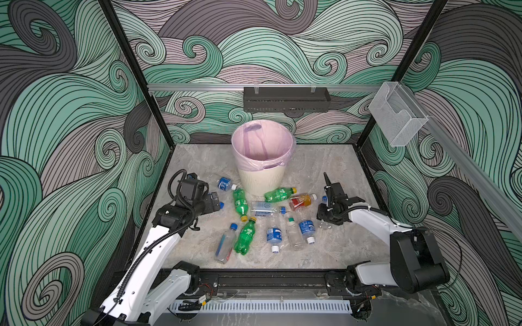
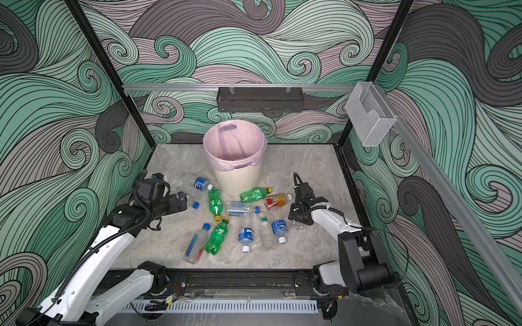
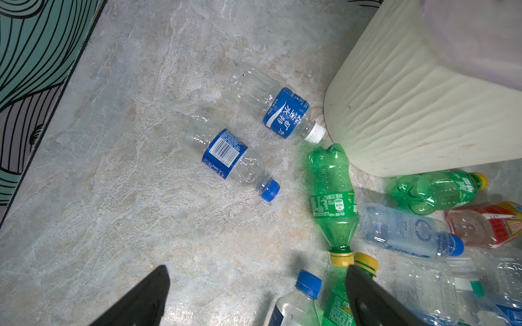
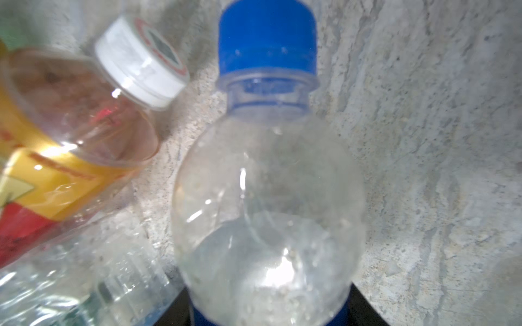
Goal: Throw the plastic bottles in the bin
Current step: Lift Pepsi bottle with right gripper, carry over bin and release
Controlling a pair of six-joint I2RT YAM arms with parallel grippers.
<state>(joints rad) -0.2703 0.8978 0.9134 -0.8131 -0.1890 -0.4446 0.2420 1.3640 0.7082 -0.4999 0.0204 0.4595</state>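
On worktop (image 1: 333, 254) right side: my right end effector (image 1: 325, 213) closes on clear blue-capped plastic bottle (image 4: 265, 197); next, lift over cream ribbed bin (image 1: 261, 180).

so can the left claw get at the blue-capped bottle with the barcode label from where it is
Probably yes: the left claw is open, and only bare table lies between it and that bottle, which lies apart from the others.

Bright, even light falls from above; shadows lie soft on the bench (image 1: 339, 248). Top views bend at the edges. Right wrist view is blurred, with glare on the clear bottle (image 4: 265, 197).
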